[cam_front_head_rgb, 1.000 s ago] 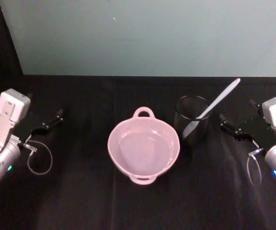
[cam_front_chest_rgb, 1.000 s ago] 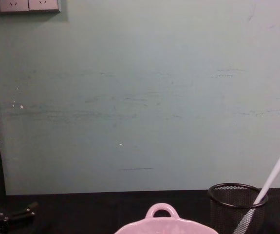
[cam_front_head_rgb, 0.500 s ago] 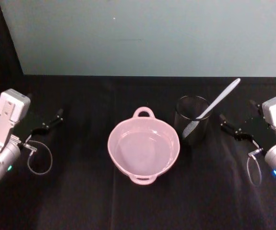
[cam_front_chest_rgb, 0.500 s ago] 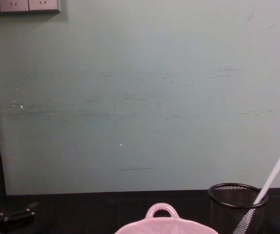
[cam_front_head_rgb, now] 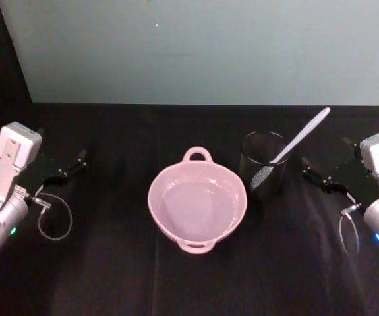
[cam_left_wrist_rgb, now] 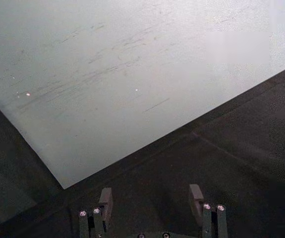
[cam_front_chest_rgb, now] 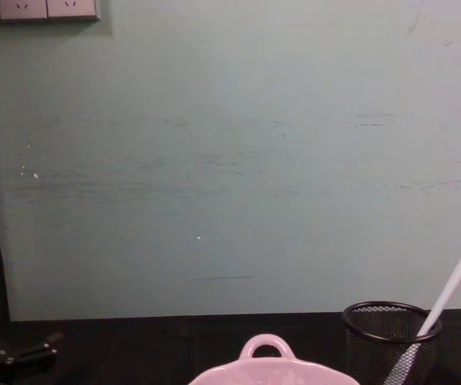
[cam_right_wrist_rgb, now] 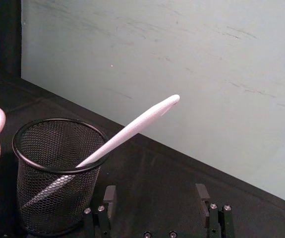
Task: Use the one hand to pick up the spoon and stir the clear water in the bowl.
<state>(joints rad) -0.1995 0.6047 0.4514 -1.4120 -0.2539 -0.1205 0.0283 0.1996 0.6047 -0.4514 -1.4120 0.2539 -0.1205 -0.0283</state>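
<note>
Spoon (cam_front_head_rgb: 301, 136): stands in the black mesh cup (cam_front_head_rgb: 278, 179), blade down inside, handle leaning over the rim up and toward the robot's right. Nothing holds it. The lean leaves most of the handle in free air above the rim, probably the easiest part to take.

Cup: upright on the black table cloth (cam_front_head_rgb: 110, 263), just beside the pink bowl (cam_front_head_rgb: 151, 201) on its right side, a narrow gap between them. That closeness keeps the carry from cup to bowl short.

Bowl: centre of the table, loop handles front and back, clear water inside, surface calm. No stirring done yet.

Right gripper (cam_right_wrist_rgb: 155, 194): low over the cloth, near the cup on its outer side, not touching it. Fingers spread wide, nothing between them. It faces the cup and the handle slants toward it, so I judge this arm is placed to do the pick.

Left gripper (cam_left_wrist_rgb: 150, 194): far left of the table, well apart from the bowl, fingers likewise spread and empty, facing the pale wall (cam_front_head_rgb: 209, 52). Looks parked.

Judgement: task at its start, approach step. Next move calls for closing on the upper handle and lifting along its slant. The mesh cup looks light and could tip or drag toward the bowl.
</note>
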